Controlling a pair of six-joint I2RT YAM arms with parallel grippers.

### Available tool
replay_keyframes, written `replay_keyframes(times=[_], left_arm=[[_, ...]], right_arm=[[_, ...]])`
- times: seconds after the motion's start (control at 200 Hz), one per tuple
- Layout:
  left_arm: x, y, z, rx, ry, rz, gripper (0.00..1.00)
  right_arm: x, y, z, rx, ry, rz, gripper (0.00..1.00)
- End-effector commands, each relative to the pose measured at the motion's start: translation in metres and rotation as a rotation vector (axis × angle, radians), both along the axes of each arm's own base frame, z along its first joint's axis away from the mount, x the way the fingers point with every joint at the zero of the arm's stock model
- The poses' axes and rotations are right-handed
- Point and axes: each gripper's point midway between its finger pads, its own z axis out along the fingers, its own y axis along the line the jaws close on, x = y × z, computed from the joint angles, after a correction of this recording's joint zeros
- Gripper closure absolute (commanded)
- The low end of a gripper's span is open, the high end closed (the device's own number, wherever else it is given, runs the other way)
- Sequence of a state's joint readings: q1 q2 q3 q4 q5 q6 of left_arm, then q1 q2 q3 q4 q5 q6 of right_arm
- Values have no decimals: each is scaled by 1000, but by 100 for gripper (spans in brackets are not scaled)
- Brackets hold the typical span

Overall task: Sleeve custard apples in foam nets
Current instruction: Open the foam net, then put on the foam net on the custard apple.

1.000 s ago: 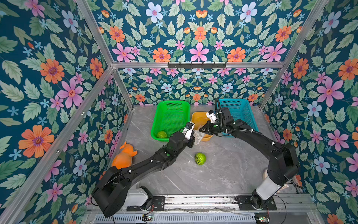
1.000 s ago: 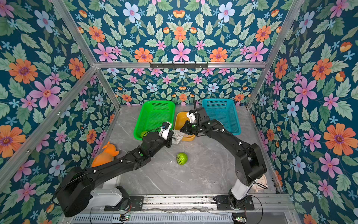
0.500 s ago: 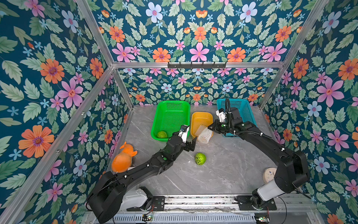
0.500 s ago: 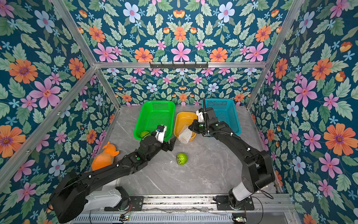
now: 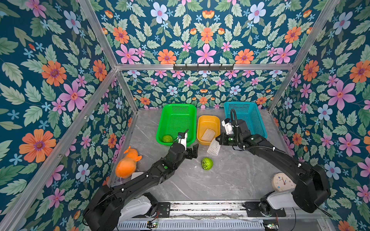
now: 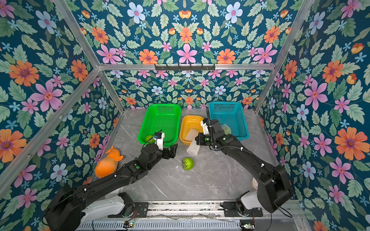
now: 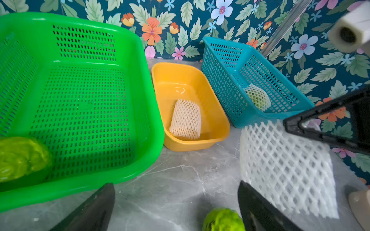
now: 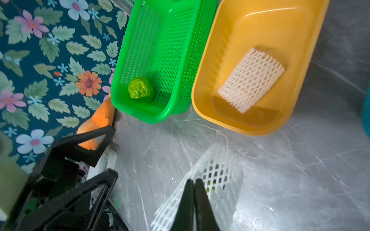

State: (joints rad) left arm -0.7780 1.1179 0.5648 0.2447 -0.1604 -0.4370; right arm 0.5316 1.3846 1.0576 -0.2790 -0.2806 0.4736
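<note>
The right gripper [image 5: 217, 140] has its jaws pinched tight on the upper rim of a foam net [image 5: 213, 147], which hangs from it as an open tube over the grey marble tabletop [image 5: 230, 180], just on the near side of the yellow tub [image 5: 208, 117]. Whether the net's lower end touches the tabletop cannot be told. In the right wrist view the two fingers [image 8: 187, 192] sit flat together on the mesh. The left gripper [image 5: 193, 150] has its jaws spread wide with nothing between them; it is just left of the hanging net, off the near right corner of the green basket [image 5: 178, 106].

A bare custard apple [image 5: 206, 163] rests on the tabletop, near the hanging net and slightly closer to the robot, apart from both grippers. A second custard apple [image 5: 167, 138] lies in the near left corner of the green basket. A sleeved custard apple [image 6: 226, 129] sits inside the blue basket [image 5: 256, 120], partly hidden by the right arm. A spare foam net [image 5: 208, 135] lies flat in the yellow tub, which stands between the two baskets. An orange plush toy [image 5: 128, 164] lies by the left wall, and a small clock [image 5: 282, 182] lies at the near right
</note>
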Motion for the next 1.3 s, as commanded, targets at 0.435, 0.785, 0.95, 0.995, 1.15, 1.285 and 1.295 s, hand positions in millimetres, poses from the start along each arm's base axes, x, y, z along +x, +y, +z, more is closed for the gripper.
replay_keyframes(times=[0.435,0.785,0.95,0.995,1.15,1.285,1.295], left_arm=[[-7,19,-15,-102,101,94,1],[3,18,-12,-157,88,111,1],[4,20,-13,-150,88,113,1],[4,20,-12,-150,86,112,1],[5,21,-11,-150,83,111,1],[5,21,-10,-152,80,112,1],[5,21,-11,-153,81,113,1]], right_arm=[[-19,19,13,-209,-555,13,100],[-38,49,5,-228,-653,63,100],[-47,53,-16,-245,-637,84,100],[-49,53,-21,-268,-640,83,100],[-57,55,-35,-323,-636,107,100],[-65,56,-43,-317,-607,112,100],[-65,56,-44,-317,-605,112,100]])
